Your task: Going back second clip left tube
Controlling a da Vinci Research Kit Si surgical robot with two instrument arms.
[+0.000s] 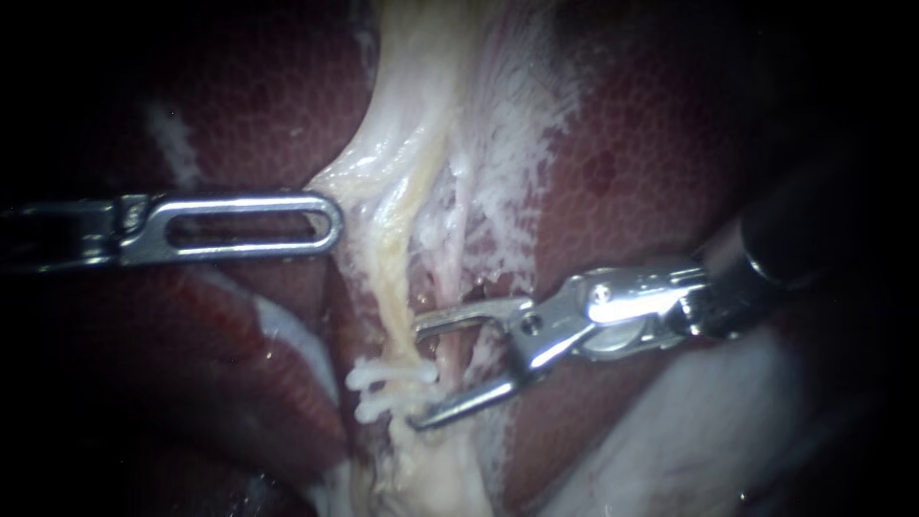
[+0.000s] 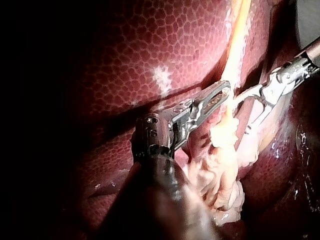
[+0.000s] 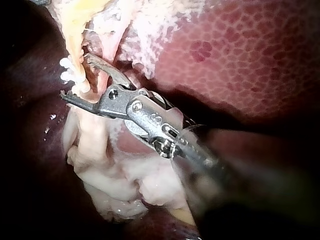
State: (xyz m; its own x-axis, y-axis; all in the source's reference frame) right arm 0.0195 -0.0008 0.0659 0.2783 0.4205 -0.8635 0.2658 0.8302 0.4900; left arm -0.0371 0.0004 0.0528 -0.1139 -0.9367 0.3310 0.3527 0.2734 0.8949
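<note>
A yellowish tube (image 1: 391,278) runs down through pale tissue between dark red liver lobes (image 1: 239,96). White clips (image 1: 385,381) sit across it low down, also seen in the right wrist view (image 3: 67,70). My right instrument (image 1: 418,373) comes in from the right with its jaws open, one above and one below the clip level, their tips at the tube's right side. My left instrument (image 1: 325,220) reaches in from the left, its slotted jaws shut on the edge of the pale tissue (image 1: 359,182), pulling it leftward. In the left wrist view its jaws (image 2: 224,94) pinch that tissue beside the tube (image 2: 235,50).
A thinner pinkish tube (image 1: 458,249) runs just right of the yellowish one. Frayed white tissue (image 1: 507,124) spreads above the right instrument. A pale lump of tissue (image 3: 120,185) lies under the right instrument's shaft. Liver surrounds the field on both sides.
</note>
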